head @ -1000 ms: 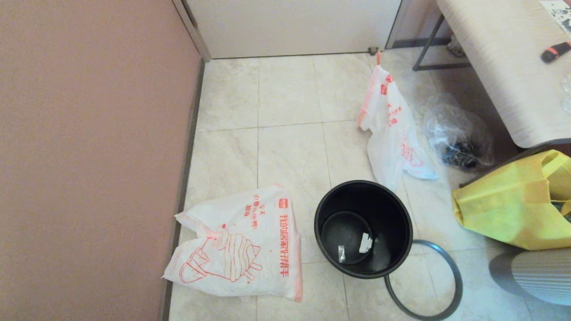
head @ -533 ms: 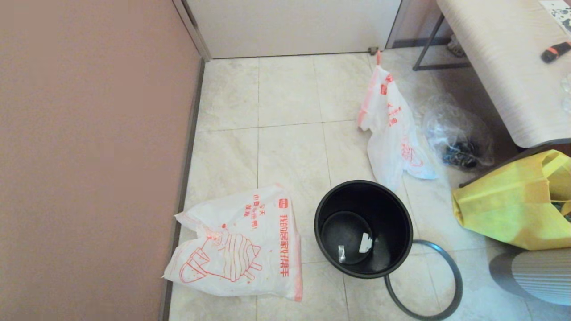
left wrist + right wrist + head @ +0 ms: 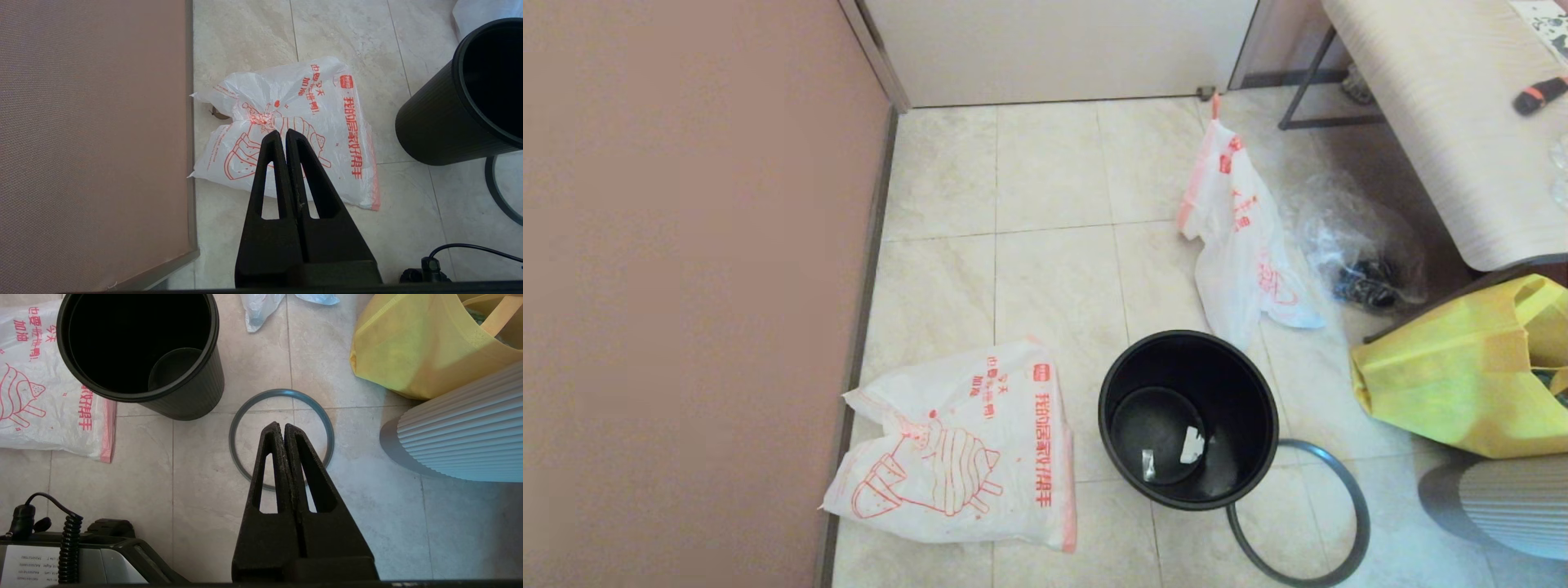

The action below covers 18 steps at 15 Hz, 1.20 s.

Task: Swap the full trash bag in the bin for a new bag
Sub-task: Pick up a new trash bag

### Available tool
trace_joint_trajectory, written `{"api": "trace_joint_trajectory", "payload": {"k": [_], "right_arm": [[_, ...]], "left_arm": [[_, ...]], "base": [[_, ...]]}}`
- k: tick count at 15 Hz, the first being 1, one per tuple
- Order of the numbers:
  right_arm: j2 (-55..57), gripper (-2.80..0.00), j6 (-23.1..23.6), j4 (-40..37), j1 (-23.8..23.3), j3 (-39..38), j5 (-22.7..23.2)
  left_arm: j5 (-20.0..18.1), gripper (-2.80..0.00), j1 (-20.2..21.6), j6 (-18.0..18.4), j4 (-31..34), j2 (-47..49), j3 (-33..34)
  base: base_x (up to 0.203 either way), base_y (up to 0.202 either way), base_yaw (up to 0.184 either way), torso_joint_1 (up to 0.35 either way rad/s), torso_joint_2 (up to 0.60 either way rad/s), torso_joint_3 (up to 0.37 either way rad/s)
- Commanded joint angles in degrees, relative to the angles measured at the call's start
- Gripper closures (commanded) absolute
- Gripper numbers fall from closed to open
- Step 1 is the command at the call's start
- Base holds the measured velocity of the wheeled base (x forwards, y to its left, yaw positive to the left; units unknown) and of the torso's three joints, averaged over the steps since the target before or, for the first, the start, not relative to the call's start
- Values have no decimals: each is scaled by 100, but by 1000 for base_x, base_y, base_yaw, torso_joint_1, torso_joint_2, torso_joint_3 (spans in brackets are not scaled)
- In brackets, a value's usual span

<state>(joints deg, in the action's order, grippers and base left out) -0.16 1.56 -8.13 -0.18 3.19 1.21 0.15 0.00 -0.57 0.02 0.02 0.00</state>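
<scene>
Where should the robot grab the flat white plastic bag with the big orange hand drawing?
Probably by the orange hem edge of the flat white plastic bag with the orange hand drawing, coming from above. The bag lies flat on the tiled floor beside the round black plastic bin, so only a pinched-up edge gives the jaws something to close on.

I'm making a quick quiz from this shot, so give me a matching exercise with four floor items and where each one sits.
Things:
1. new bag
2. full trash bag
3. bin
4. hoop

Places:
A. upright on the tiles, no liner inside
B. flat on the floor next to the brown wall
C. slumped near the clear plastic bag
D. lying on the floor against the bin's base

Pairs: 1-B, 2-C, 3-A, 4-D
</scene>
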Motion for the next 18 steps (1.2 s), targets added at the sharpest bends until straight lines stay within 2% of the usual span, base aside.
{"api": "trace_joint_trajectory", "payload": {"k": [1, 12, 15, 18], "right_arm": [[16, 0, 2, -13, 1, 4, 2], [16, 0, 2, -13, 1, 0, 2], [16, 0, 2, -13, 1, -2, 2], [16, 0, 2, -13, 1, 1, 2]], "left_arm": [[2, 0, 0, -4, -2, -2, 0], [-6, 0, 1, 16, -2, -2, 0], [-15, 0, 0, 285, -2, -2, 0], [-2, 0, 7, 294, -2, 19, -114]], "base": [[0, 0, 0, 0, 0, 0], [0, 0, 0, 0, 0, 0], [0, 0, 0, 0, 0, 0], [0, 0, 0, 0, 0, 0]]}}
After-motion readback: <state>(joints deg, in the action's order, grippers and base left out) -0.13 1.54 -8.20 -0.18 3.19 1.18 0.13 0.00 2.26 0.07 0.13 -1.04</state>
